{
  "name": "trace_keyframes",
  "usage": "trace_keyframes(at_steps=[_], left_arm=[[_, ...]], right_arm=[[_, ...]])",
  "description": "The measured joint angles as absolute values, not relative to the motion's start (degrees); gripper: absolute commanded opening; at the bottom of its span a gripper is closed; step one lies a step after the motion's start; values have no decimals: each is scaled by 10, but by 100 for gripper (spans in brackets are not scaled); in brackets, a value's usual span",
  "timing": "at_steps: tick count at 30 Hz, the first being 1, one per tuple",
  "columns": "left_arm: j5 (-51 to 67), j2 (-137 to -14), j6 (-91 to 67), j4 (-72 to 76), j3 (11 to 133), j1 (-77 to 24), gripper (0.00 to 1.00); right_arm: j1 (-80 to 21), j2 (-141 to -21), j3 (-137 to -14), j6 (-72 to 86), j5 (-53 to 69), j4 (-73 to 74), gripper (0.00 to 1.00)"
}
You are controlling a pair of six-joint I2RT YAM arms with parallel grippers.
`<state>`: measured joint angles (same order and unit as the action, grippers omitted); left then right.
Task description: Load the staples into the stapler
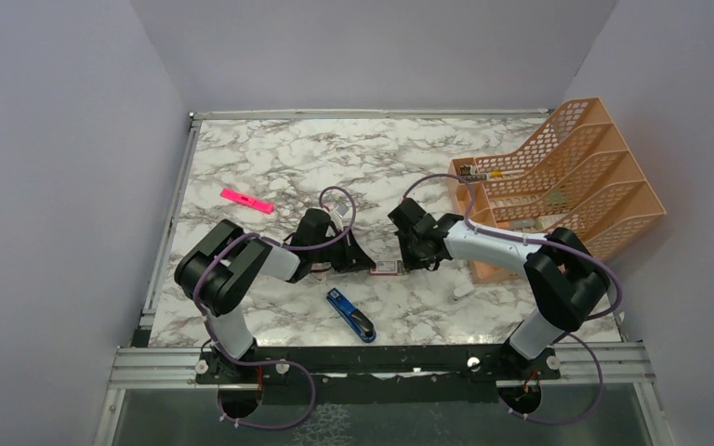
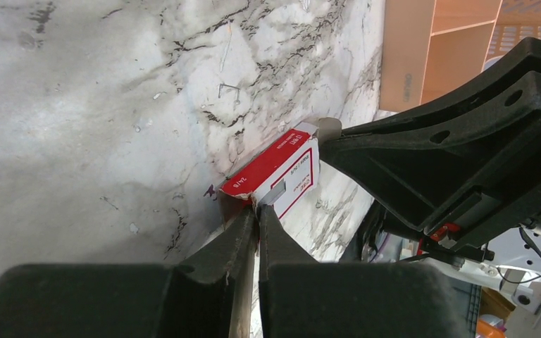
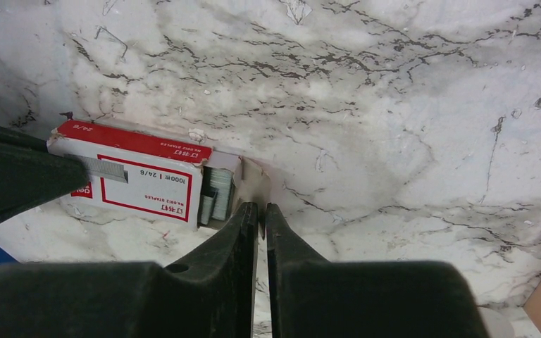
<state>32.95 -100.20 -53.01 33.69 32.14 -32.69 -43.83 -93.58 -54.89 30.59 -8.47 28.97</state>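
Right wrist view: the staples [image 3: 215,196], a grey metal block, sit end-on in the open mouth of a red-and-white staple box [image 3: 137,184] printed with "1000" and "24/6", the lettering upside down from this side; the smaller print on the red strip is too fine to read. The box lies flat on the marble-patterned desk [image 1: 270,158], about midway between its left and right edges and closer to the near edge than the far one. At the open end, the right gripper [image 3: 260,208] has its fingers pressed almost together, pinching the box's cardboard flap [image 3: 255,184]. At the opposite end, the left gripper [image 2: 256,211] is likewise drawn tight on that end's flap, "24/6" legible on the red face beside it. The blue stapler [image 1: 350,315] lies apart from both grippers, nearer the desk's near edge.
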Motion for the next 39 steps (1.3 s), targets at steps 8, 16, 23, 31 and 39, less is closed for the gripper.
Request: trace_keyframes(at_steps=[8,16,23,31,39], left_arm=[[337,-1002,-524,337,321,-325,0],[361,-1004,-507,337,322,-285,0],[378,-1011,-489,312,344,-245,0],[367,-1036,-445,222,447,-229,0],[348,-1084,-402,133,524,-214,7]], right_arm=[[-439,-936,-539,316,-101,276,4],[-435,-936,-539,315,-121,263,3],[-407,-941,-554,304,-127,249,3],[-346,-964,-571,285,-130,234,5],[-307,-973,-575,274,-130,233,45]])
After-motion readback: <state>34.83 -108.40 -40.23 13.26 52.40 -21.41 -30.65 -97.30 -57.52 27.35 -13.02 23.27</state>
